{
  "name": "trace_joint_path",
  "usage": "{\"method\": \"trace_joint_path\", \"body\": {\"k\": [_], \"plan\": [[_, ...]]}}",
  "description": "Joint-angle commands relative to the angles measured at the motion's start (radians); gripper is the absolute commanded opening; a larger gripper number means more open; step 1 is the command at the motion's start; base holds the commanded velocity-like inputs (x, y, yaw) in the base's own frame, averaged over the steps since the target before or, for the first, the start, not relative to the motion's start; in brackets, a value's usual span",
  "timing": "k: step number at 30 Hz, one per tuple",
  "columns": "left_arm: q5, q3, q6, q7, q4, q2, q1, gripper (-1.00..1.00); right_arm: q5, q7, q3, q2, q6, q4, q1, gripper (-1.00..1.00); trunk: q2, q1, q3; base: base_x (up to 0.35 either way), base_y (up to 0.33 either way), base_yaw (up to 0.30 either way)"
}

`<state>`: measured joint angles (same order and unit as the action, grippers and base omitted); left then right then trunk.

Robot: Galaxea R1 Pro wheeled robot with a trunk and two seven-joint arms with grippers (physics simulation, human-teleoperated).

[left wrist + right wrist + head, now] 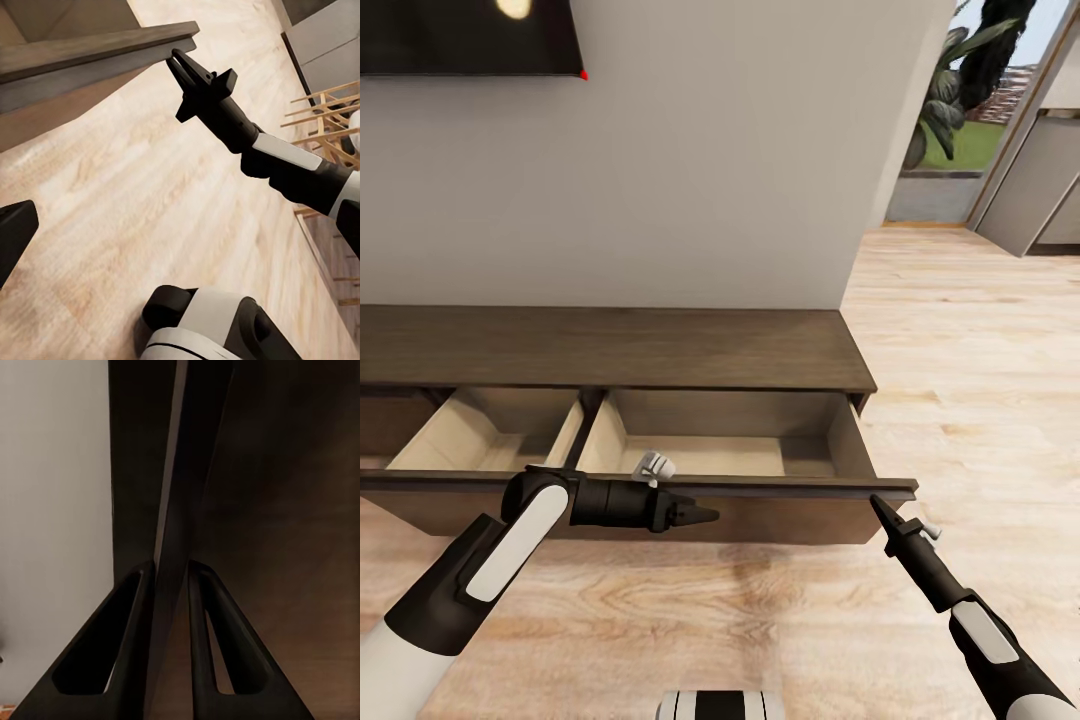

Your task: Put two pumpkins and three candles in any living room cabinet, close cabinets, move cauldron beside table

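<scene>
The right end effector [879, 503] pinches the top edge of the drawer front [800, 488] at its right end; the left end effector [705, 515], fingers wide apart, hovers before that front. Beyond, the cabinet [610, 345] stands open against the wall, nothing in its drawer.

The right tool [180, 60] is pinched onto the end of the dark-brown drawer front [97, 49] of the cabinet, at its corner. Pale wood floor [127, 195] lies below. The robot's white-and-black base [214, 326] is visible, wooden furniture slats [330, 112] beyond.
</scene>
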<state>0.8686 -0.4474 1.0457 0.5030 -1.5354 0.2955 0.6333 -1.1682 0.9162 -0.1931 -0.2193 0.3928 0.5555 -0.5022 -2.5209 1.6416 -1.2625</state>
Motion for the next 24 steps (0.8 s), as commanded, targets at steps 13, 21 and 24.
{"method": "trace_joint_path", "body": {"k": [13,21,24], "plan": [[-0.005,-0.001,0.002,0.006,0.000,0.001,0.001,1.00,-0.016,0.003,-0.002,0.000,0.015,0.002,0.000,-1.00,0.000,0.000,-0.001,-0.083,0.000,0.000],[-0.005,-0.001,0.002,0.006,0.000,0.001,0.001,1.00,-0.016,0.003,-0.001,0.000,0.015,0.003,0.000,-1.00,0.000,0.000,-0.001,-0.045,0.000,0.000],[-0.005,-0.001,0.002,0.006,0.000,0.001,0.001,1.00,-0.016,0.003,0.000,0.000,0.015,0.003,-0.001,-1.00,0.000,0.000,-0.001,-0.084,0.000,0.000]]}}
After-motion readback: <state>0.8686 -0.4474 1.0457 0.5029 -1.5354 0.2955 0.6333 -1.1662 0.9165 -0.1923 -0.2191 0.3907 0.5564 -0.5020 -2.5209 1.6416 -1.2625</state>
